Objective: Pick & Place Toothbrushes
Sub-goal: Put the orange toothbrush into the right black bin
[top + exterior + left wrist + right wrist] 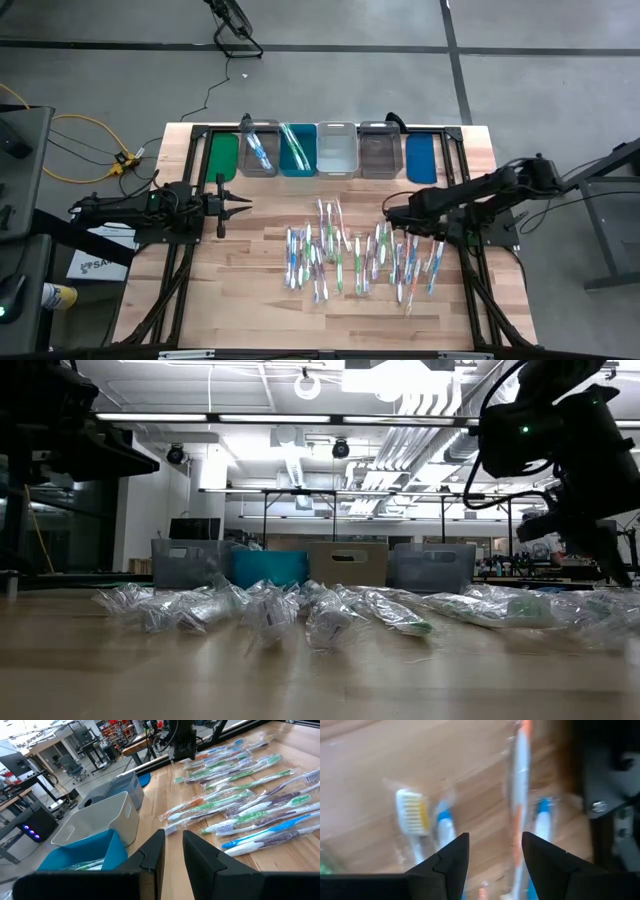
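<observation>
Several toothbrushes [350,255] in clear wrappers lie flat and scattered on the wooden table's middle and right. My right gripper [392,214] hangs open over the right part of the scatter, pointing steeply down and touching nothing. In the right wrist view, its fingers [492,852] stand above bare wood beside an orange-and-white toothbrush [520,795]. A brush with a white head [412,815] and blue ones lie to either side. My left gripper [240,207] waits at the table's left, level, its fingers [172,855] a narrow gap apart with nothing between them. It points toward the toothbrushes [250,805].
A row of bins stands along the far edge: grey with toothbrushes in it [258,150], teal [297,150], clear [337,150], grey [380,150], between a flat green piece and a flat blue [421,157] one. Bare wood lies between my left gripper and the scatter, and along the near edge.
</observation>
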`<action>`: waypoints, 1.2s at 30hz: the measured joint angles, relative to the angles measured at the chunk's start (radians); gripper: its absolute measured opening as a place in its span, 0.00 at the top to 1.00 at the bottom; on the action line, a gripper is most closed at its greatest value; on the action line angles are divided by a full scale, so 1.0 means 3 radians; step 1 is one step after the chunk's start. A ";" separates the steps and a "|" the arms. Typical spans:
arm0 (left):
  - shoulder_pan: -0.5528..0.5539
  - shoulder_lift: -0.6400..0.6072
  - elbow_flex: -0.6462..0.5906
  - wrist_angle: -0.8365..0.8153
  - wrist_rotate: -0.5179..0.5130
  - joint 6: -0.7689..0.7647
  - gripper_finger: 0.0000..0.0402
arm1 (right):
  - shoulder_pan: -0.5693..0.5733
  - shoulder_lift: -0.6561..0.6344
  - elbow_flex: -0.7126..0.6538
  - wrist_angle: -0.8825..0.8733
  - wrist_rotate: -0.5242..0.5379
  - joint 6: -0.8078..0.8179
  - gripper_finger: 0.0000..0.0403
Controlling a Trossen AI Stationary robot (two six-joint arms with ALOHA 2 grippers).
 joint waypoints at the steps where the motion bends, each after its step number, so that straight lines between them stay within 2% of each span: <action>1: 0.0000 0.0000 0.0000 0.0000 0.0000 0.0000 0.84 | 0.0000 0.0046 0.0001 0.0045 -0.0002 0.0000 0.56; 13: 0.0000 0.0000 0.0000 0.0000 0.0000 0.0000 0.84 | 0.0060 0.0363 0.0003 0.0006 -0.0199 -0.0001 0.56; 18: -0.0001 0.0000 0.0000 0.0000 0.0000 0.0000 0.84 | 0.0128 0.0315 0.0062 0.0034 -0.0251 0.0014 0.56; 26: 0.0000 0.0001 0.0000 0.0000 0.0000 0.0000 0.84 | 0.0139 0.0233 0.0079 -0.0304 -0.0256 0.0084 0.56; 36: 0.0000 0.0001 0.0000 0.0000 0.0000 0.0000 0.84 | 0.0132 0.0253 -0.0202 0.0330 -0.0350 0.0114 0.56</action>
